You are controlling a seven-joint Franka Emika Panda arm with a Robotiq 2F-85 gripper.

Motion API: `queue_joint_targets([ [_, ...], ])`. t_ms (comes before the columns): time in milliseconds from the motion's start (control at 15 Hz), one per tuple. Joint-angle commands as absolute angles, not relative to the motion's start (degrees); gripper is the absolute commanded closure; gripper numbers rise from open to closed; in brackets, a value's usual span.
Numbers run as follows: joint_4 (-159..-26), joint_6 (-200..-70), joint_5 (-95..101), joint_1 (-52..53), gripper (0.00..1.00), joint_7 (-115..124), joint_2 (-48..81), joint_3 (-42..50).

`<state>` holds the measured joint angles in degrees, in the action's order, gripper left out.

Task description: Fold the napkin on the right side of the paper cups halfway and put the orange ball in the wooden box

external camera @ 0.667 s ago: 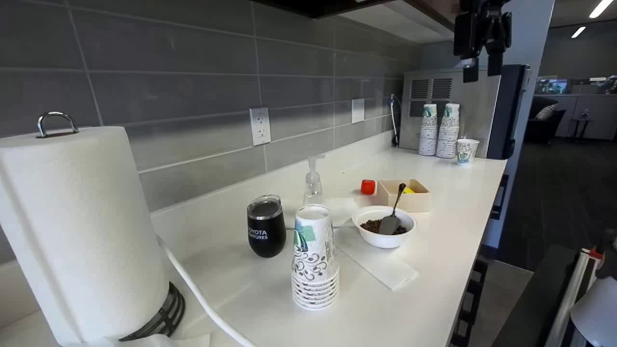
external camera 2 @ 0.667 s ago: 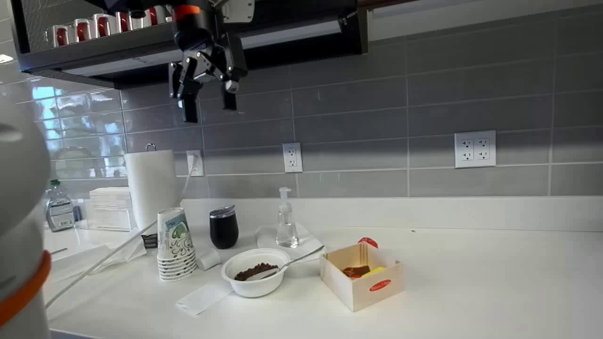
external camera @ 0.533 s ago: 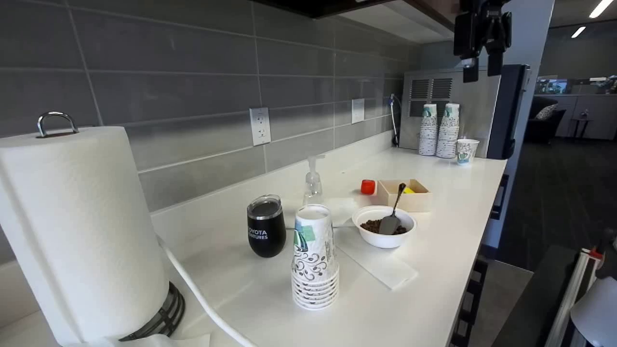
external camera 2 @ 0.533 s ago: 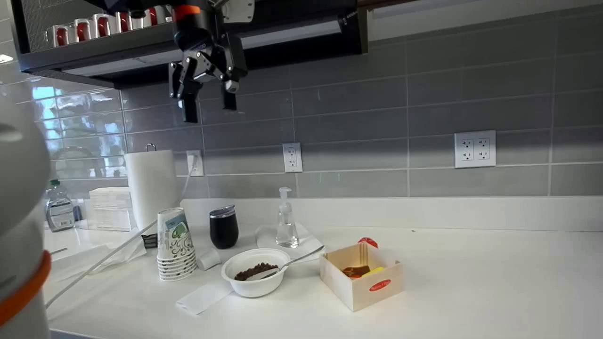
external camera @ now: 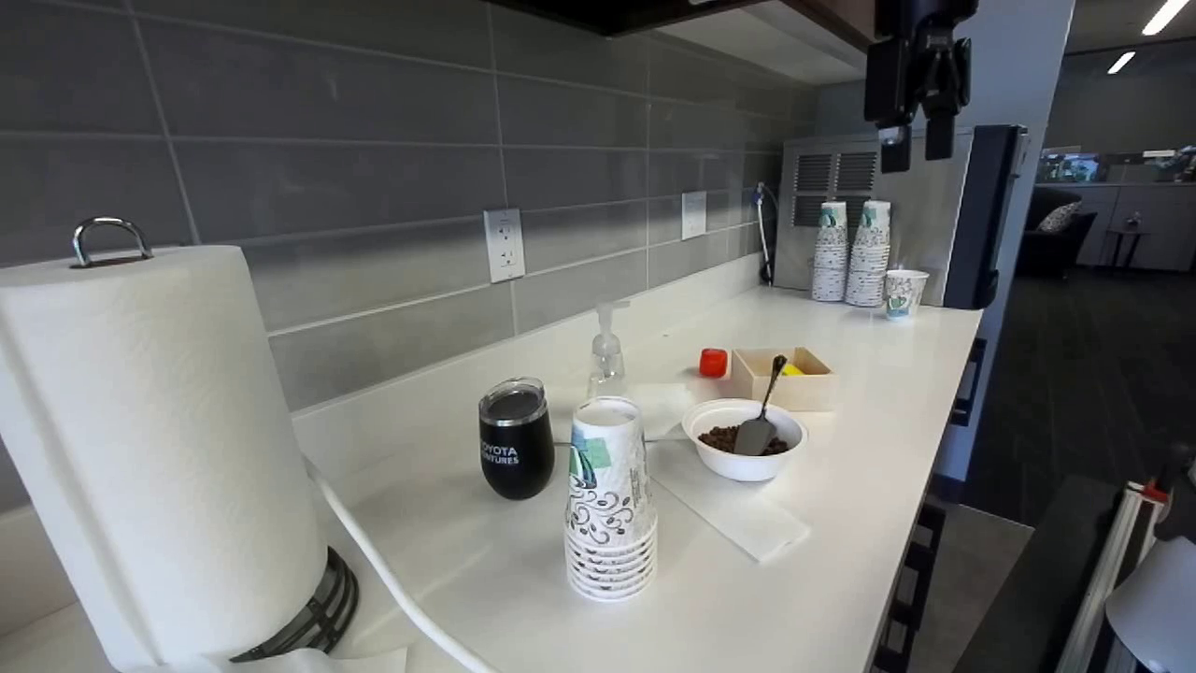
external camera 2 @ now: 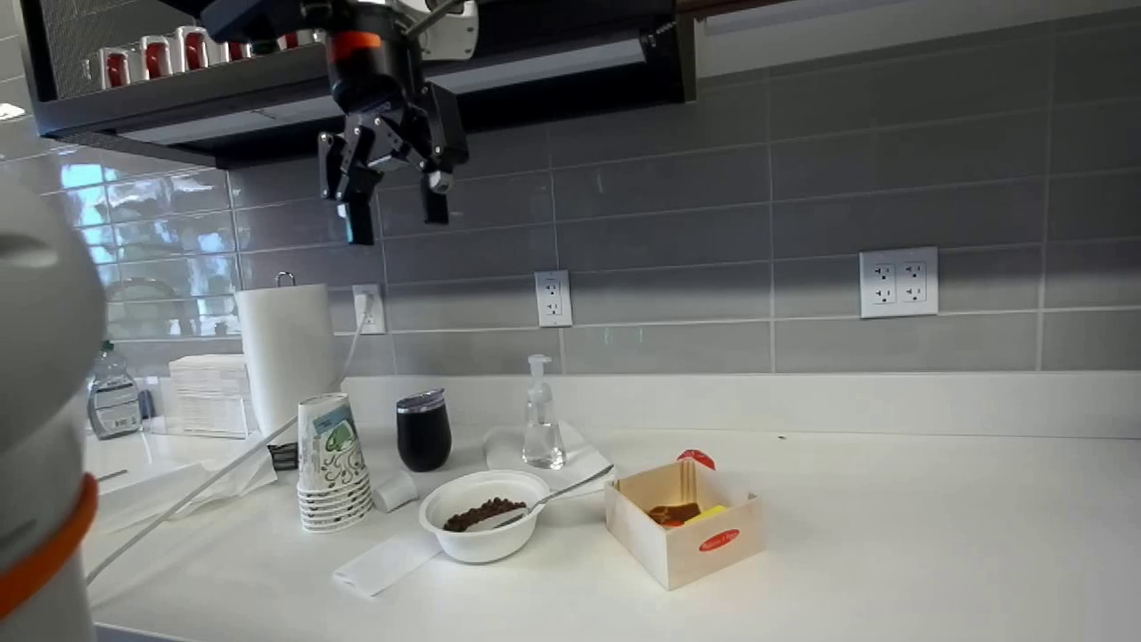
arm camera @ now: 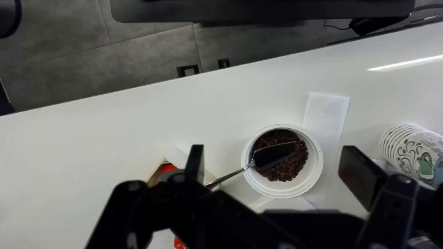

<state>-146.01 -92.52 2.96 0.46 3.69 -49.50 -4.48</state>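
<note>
wrist view: wooden box (arm camera: pixel 177 156) partly behind pincer (arm camera: pixel 275 160), paper cups (arm camera: pixel 412 152) cut off

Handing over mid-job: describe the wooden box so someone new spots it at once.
In an exterior view, find the white counter below the tiled wall, then the round white bowl on it. The wooden box stands just right of that bowl. Its pale wood, straight sides and red oval set it apart from the round bowl and the small red item behind it.
</note>
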Motion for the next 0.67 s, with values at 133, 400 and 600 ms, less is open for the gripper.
queue_joint_targets([
  [133,-149.6,-106.5,-0.9,7.2,0.00,2.5,-41.5,-7.9],
  [400,-151.9,-113.3,-3.9,12.8,0.00,4.1,-35.0,-12.8],
  [600,-153.9,-116.8,-3.8,15.3,0.00,8.7,-31.2,-17.7],
])
